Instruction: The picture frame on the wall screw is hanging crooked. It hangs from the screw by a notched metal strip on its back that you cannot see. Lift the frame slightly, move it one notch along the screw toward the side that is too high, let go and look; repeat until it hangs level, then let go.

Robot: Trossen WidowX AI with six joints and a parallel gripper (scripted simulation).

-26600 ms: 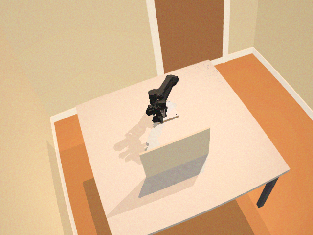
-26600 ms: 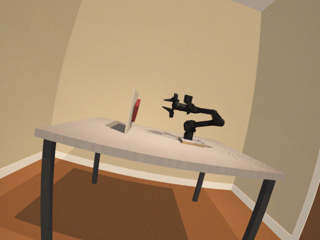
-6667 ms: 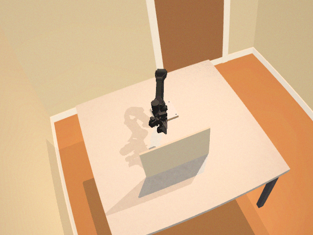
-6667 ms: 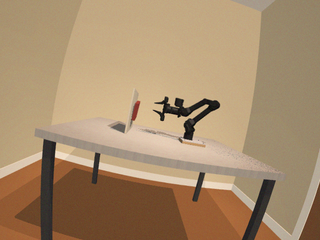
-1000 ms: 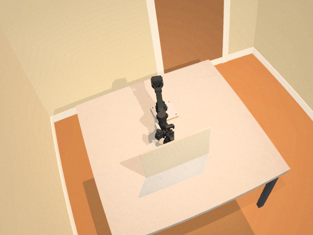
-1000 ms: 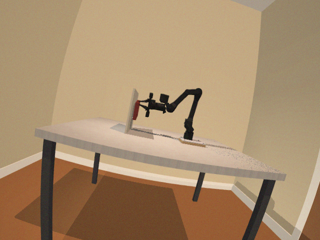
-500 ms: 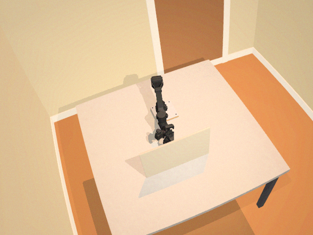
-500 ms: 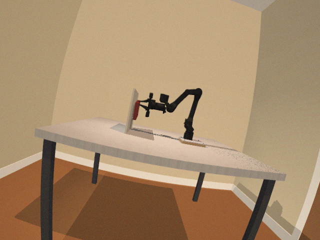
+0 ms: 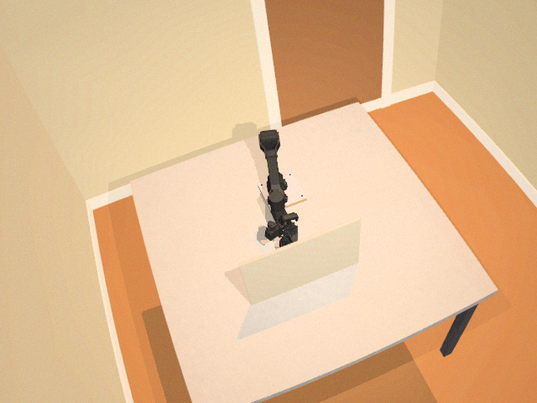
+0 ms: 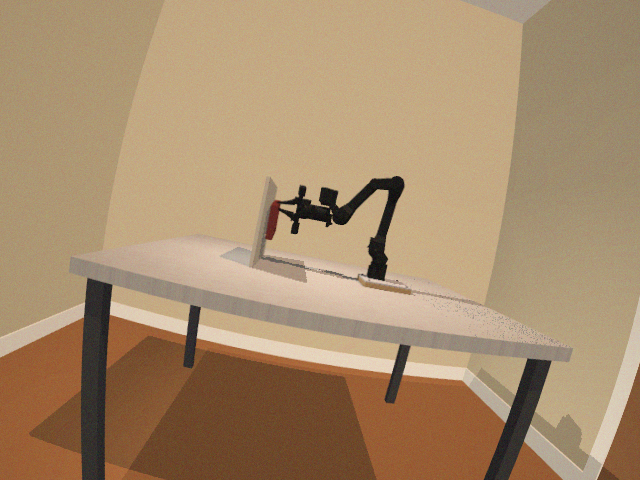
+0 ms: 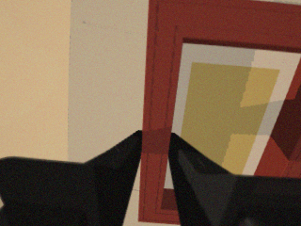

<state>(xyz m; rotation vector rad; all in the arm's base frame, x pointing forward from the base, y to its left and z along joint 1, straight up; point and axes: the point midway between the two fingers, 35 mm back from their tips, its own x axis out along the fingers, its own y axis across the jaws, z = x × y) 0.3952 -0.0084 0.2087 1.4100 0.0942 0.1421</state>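
Screw and back strip hidden behind red picture frame (image 10: 272, 221) (image 11: 157, 101), its right part cut off in wrist view, fingers clamped on its left side bar, pale panel (image 9: 303, 260) (image 10: 261, 222) (image 11: 108, 85) behind, bare panel left of fingers.
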